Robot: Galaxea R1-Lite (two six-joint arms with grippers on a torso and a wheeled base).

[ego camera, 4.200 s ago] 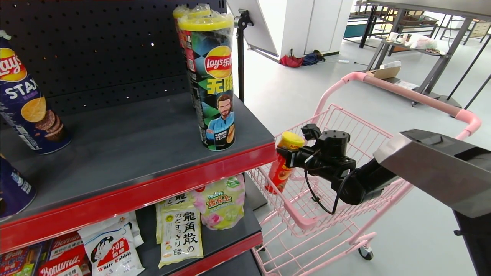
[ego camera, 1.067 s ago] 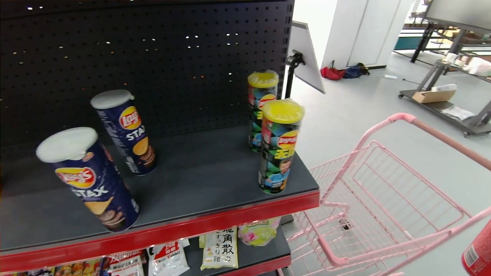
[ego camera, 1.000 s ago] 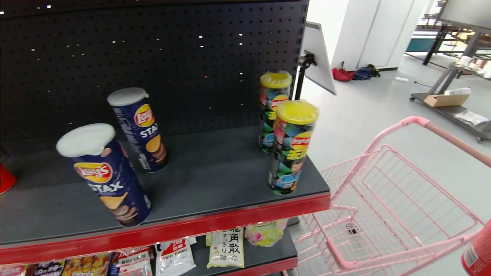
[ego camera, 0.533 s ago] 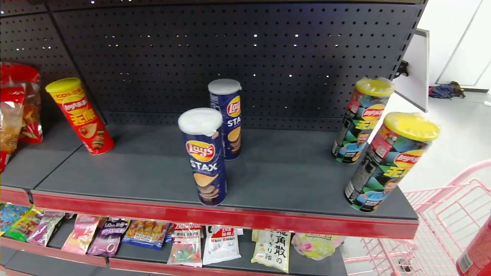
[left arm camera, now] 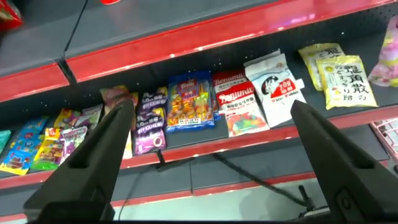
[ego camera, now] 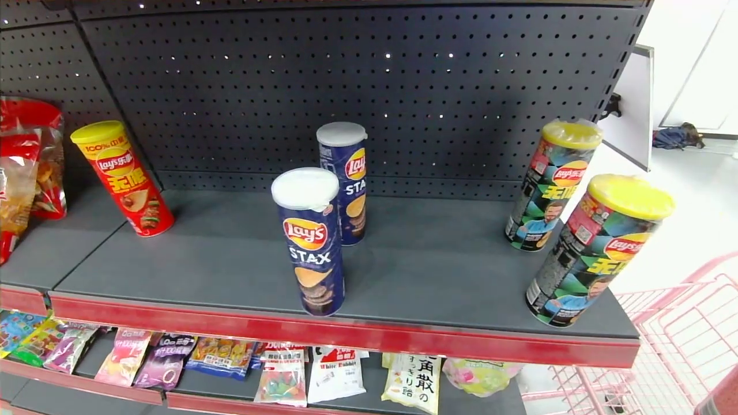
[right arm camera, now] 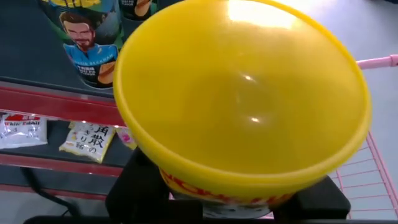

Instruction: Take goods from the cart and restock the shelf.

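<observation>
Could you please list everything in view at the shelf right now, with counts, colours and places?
navy cans: two, navy with white lids, upright mid-shelf, one behind the other
patterned cans: two, multicolour with yellow lids, at the shelf's right end
red can: one, red with yellow lid, left part of the shelf
snack bags: two, red, far left on the same level
packets: many, mixed colours, in a row on the lower level
shelf: one, grey deck, red front edge, dark pegboard back
cart: one, pink wire, right of the shelf
held can: one, red with yellow lid, in the right gripper
left gripper: one, black, open, facing the lower level
right gripper: one, black, shut on the held can
</observation>
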